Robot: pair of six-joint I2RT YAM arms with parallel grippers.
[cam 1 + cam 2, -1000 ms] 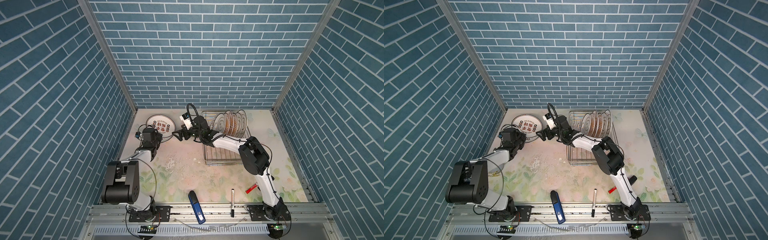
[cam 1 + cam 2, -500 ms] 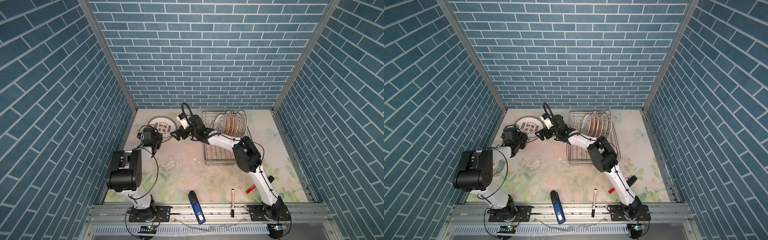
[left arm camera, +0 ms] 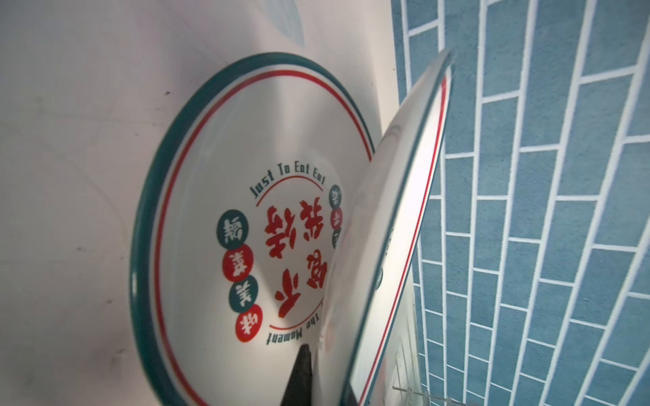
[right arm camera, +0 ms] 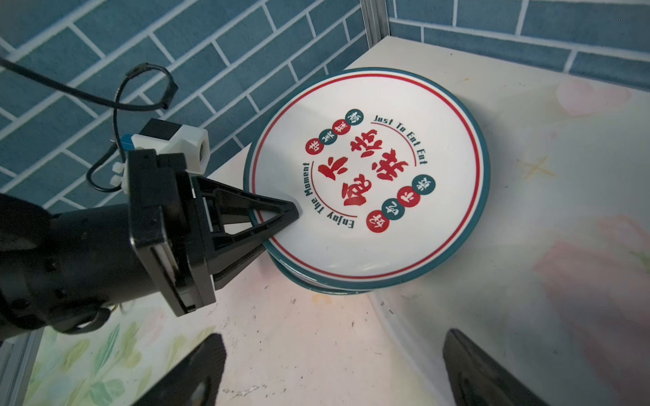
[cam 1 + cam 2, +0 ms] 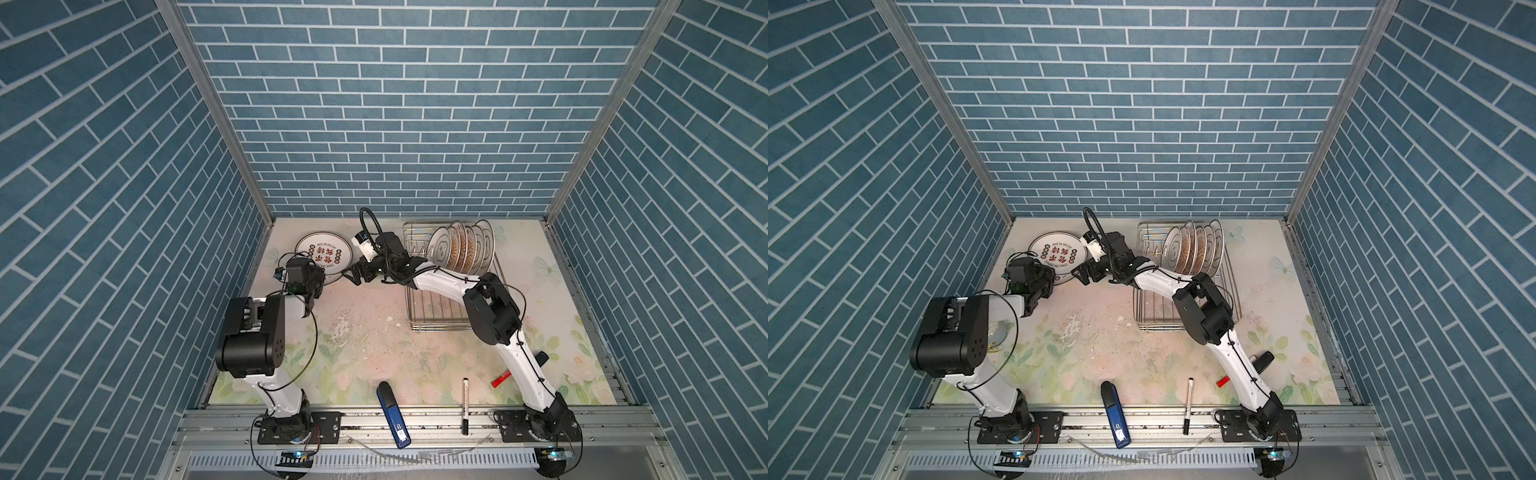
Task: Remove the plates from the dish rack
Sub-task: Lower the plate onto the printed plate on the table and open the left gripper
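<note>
Two plates with red characters lie stacked at the back left. The top plate rests on the lower plate, and its rim is lifted on the side where my left gripper is shut on it. Seen from the left wrist, the held plate stands tilted above the lower one. My right gripper hangs open and empty over the table just beside the stack. The dish rack holds several upright plates at its far end.
The stack sits close to the back left corner of the brick walls. Near the front edge lie a blue object, a marker pen and a small red item. A small round object lies under my left arm.
My left arm's elbow has lowered while its gripper stays on the plate's rim. My right arm's elbow has swung left, and its gripper stays open beside the stack.
</note>
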